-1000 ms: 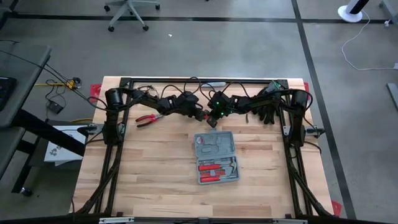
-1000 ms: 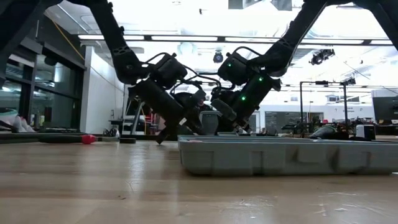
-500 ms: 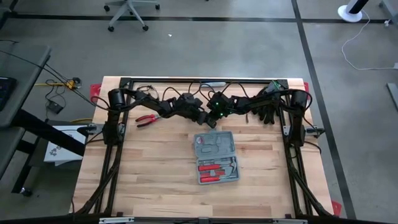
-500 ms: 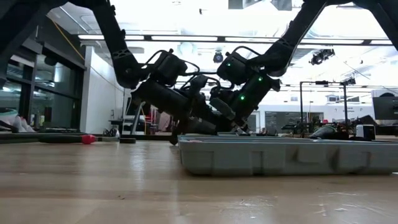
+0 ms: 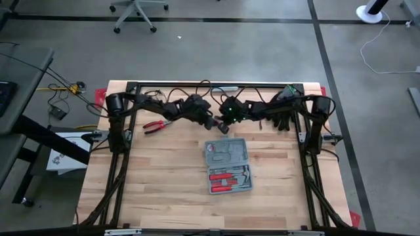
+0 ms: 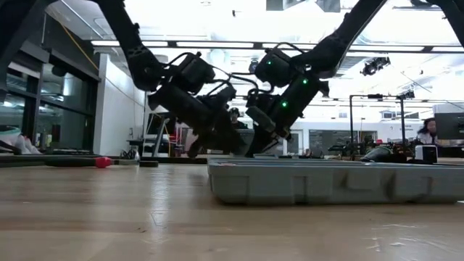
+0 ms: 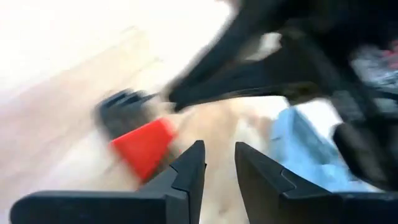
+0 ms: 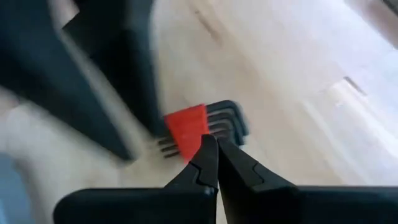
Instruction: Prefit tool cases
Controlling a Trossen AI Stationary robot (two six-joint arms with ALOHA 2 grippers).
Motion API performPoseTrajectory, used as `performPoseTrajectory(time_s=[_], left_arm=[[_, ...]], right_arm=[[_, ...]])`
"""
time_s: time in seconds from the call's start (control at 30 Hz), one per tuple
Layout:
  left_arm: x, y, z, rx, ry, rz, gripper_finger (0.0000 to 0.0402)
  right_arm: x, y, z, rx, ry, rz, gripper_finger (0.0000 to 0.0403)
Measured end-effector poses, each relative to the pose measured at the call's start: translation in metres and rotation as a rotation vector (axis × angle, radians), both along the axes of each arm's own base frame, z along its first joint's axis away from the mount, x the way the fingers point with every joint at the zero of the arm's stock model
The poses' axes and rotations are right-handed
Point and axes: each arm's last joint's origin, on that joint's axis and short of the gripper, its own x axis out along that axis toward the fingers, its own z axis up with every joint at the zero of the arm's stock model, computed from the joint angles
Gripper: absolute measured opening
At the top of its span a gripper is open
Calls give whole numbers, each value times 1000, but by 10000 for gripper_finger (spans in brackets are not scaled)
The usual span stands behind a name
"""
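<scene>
The blue-grey tool case (image 5: 226,165) lies open and flat on the wooden table, with red-handled tools in its near half. Both grippers hang just beyond its far edge. My left gripper (image 7: 219,149) stands open by a narrow gap, with nothing between its fingers. My right gripper (image 8: 213,140) is shut. A set of black hex keys in a red holder (image 8: 186,129) is held above the table in the right fingertips. The left wrist view also shows this hex key set (image 7: 144,146), beside a corner of the case (image 7: 305,149). My right gripper's shut fingertips (image 8: 205,149) stand at the near edge of the red holder (image 8: 194,138), slanting down from above. The hex key set is held off the table.
Red-handled pliers (image 5: 154,126) lie at the far left of the table. A black bundle (image 5: 282,118) sits at the far right. The case's side wall (image 6: 333,181) stands in front of the low camera. Bare wood (image 5: 157,177) spreads near and left of the case.
My left gripper has risen from the table behind the case and has tipped toward level. The case and the pliers have stayed where they were.
</scene>
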Motion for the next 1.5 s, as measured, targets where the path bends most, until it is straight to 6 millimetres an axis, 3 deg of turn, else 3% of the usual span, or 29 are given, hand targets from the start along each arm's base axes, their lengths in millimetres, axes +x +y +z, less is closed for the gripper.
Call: performPoseTrajectory(time_s=[0.23, 0.5, 0.77, 1.27, 1.5], left_arm=[[-9, 0, -6, 16, 138, 41, 81], [-9, 1, -6, 23, 141, 41, 81], [-10, 1, -8, 37, 167, 62, 81], [-14, 16, -7, 30, 144, 144, 81], [-8, 11, -18, 23, 138, 130, 97]], right_arm=[[1, 8, -4, 36, 17, 41, 0], [5, 6, -4, 38, -26, 30, 0], [8, 3, -23, 53, -1, 18, 0], [5, -1, -25, 69, 15, 15, 0], [5, -1, -26, 76, 11, 23, 0]])
